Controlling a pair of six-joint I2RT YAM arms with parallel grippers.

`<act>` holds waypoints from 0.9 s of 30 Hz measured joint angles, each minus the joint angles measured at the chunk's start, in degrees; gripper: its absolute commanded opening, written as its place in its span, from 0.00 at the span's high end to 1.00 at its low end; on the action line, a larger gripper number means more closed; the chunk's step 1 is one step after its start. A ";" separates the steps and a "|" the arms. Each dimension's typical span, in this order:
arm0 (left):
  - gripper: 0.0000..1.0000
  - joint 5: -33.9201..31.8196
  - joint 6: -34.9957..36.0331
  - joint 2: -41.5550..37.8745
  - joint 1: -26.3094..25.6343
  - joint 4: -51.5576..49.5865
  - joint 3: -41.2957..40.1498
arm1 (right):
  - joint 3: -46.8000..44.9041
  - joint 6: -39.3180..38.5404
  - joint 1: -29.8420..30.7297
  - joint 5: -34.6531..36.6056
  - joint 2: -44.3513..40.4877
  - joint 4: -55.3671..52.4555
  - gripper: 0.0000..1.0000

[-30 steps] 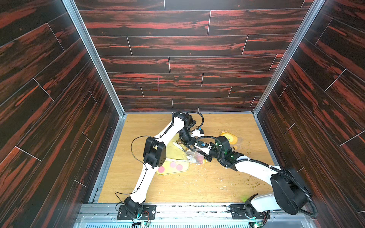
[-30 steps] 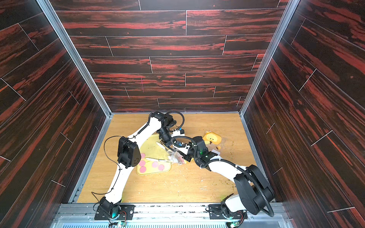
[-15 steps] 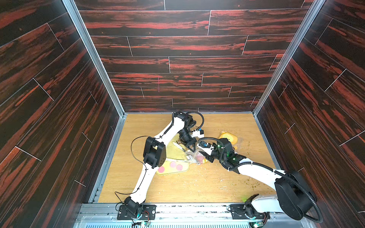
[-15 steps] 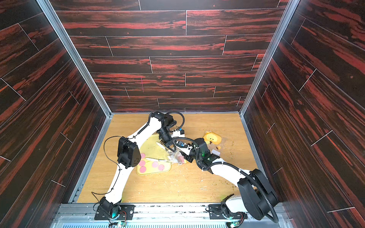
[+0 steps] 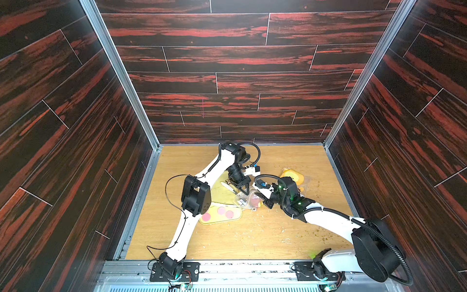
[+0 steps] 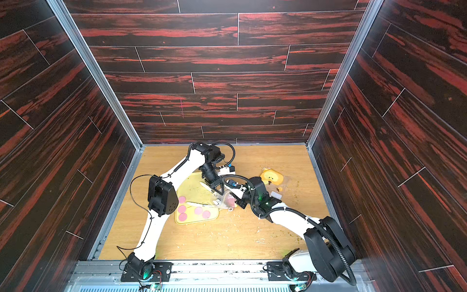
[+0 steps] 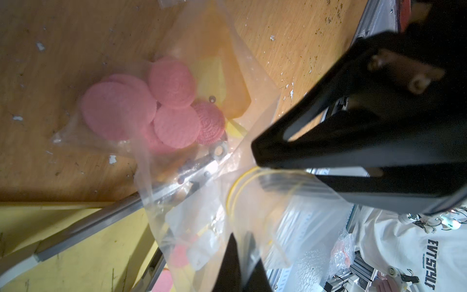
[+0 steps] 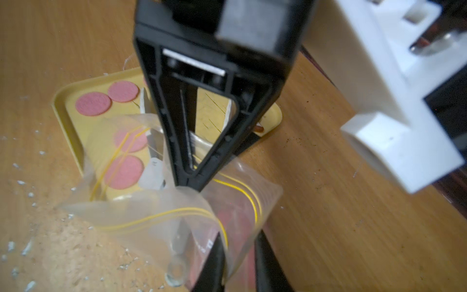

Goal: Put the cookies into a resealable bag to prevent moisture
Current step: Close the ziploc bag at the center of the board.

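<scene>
A clear resealable bag (image 5: pixel 249 201) (image 6: pixel 223 199) with a yellow zip line lies at the right edge of the yellow tray (image 5: pixel 222 192) (image 6: pixel 194 187). Several pink cookies (image 7: pixel 174 126) sit inside the bag (image 7: pixel 202 177). Others (image 5: pixel 221 210) (image 6: pixel 198 210) (image 8: pixel 93 103) lie on the tray (image 8: pixel 60 101). My left gripper (image 5: pixel 243 193) (image 6: pixel 219 193) (image 7: pixel 240 240) is shut on the bag's rim, holding it up. My right gripper (image 5: pixel 264 202) (image 6: pixel 238 201) (image 8: pixel 238 240) is at the bag's mouth (image 8: pixel 177 209). Its jaws stand narrowly apart, one on either side of the rim film.
A yellow duck-shaped toy (image 5: pixel 293 175) (image 6: pixel 271 177) in a clear wrapper lies behind the right arm. A white utensil (image 5: pixel 227 185) rests on the tray. A metal tool (image 7: pixel 202 161) shows through the bag. Crumbs (image 5: pixel 252 227) litter the wooden table.
The right arm is still at the bag's mouth, and its jaws have narrowed around the rim. The left gripper still holds the bag in the same place.
</scene>
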 measured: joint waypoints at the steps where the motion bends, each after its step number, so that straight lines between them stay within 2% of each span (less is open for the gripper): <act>1: 1.00 -0.04 0.00 -0.02 0.00 0.00 0.00 | 0.00 0.07 -0.02 -0.31 0.00 0.00 0.93; 4: 1.00 -0.22 -0.02 -0.26 0.00 0.00 -0.11 | 0.00 0.50 -0.13 -0.87 0.00 -0.04 1.00; 11: 1.00 -1.31 -0.04 -0.76 0.00 0.04 -0.11 | 0.00 1.62 -1.40 -2.27 -1.27 -0.68 1.00; 16: 0.90 -2.51 -0.83 -1.14 0.00 1.07 0.00 | 0.17 2.40 -4.17 -5.55 -4.15 -3.15 1.00; 21: 0.74 -4.15 -1.66 -2.32 -0.17 3.23 0.57 | 2.05 2.64 -7.10 -10.36 -5.09 -8.24 1.00; 27: 0.63 -7.56 -2.10 -5.38 0.00 7.72 -0.02 | 5.49 3.13 -11.15 -15.58 -5.11 -13.70 1.00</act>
